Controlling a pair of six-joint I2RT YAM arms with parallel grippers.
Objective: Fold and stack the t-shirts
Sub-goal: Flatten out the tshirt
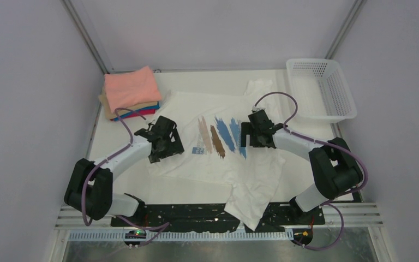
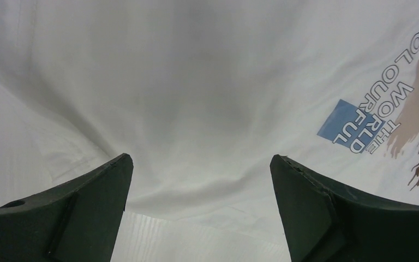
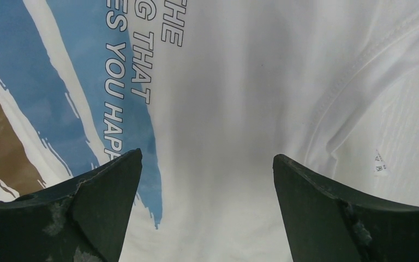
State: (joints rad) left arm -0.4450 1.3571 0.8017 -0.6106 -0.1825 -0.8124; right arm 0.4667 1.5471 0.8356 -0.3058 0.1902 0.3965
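From above, I judge the job partly done. A stack of folded t-shirts (image 1: 131,95), salmon-pink on top with tan, blue and magenta edges beneath, sits at the far left corner of the pale surface (image 1: 207,79). The white t-shirt (image 1: 207,164) of soft cloth, printed with tan, brown and blue diagonal brush strokes, lies spread face up in the middle. It is unfolded and rumpled, and one end trails over the dark strip at the near edge. It has yet to be folded and stacked. A white perforated plastic basket (image 1: 342,98) stands far right. My left claw (image 1: 166,143) is over the cloth just left of the print, and my right claw (image 1: 251,134) is just right of it.

In my left wrist view, the left claw's dark, wedge-shaped fingers (image 2: 87,207) are spread wide and pinch nothing. Below them the cloth is smooth and matte with shallow rolling folds, and a blue square (image 2: 335,117) with outlined lettering lies off to the right.

In my right wrist view, the right claw is likewise spread, and its scuffed fingers (image 3: 87,213) are empty. A broad blue stroke (image 3: 60,65) and a brown one lie to the left. To the right I see plain white knit, then a double-stitched seam (image 3: 349,82) and a small care label (image 3: 380,162).
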